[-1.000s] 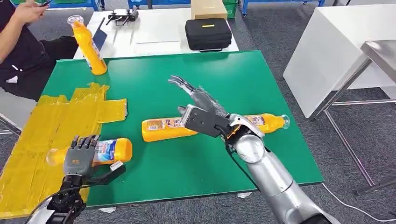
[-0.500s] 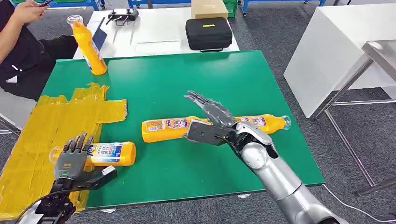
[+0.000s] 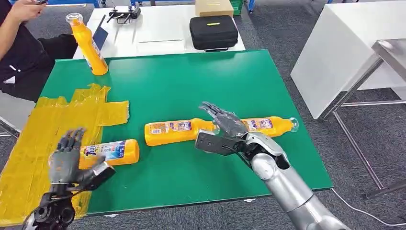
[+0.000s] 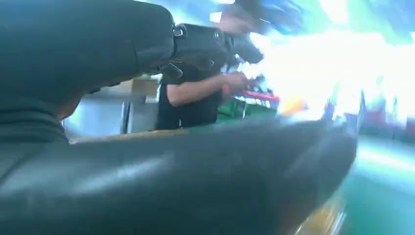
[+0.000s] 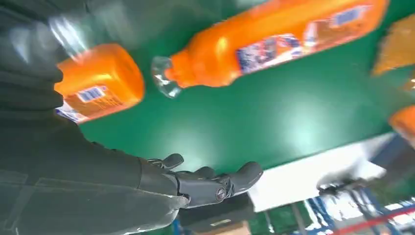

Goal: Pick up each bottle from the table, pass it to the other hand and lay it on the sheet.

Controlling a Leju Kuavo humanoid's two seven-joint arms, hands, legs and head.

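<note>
Bottle just beyond left fingers — unheld

The bottle labels carry print too small and blurred to read.

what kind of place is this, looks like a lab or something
Probably a robot test lab or workshop: a green-topped table on grey carpet, white workbenches carrying a black equipment case, and a seated person beside the table.
</note>
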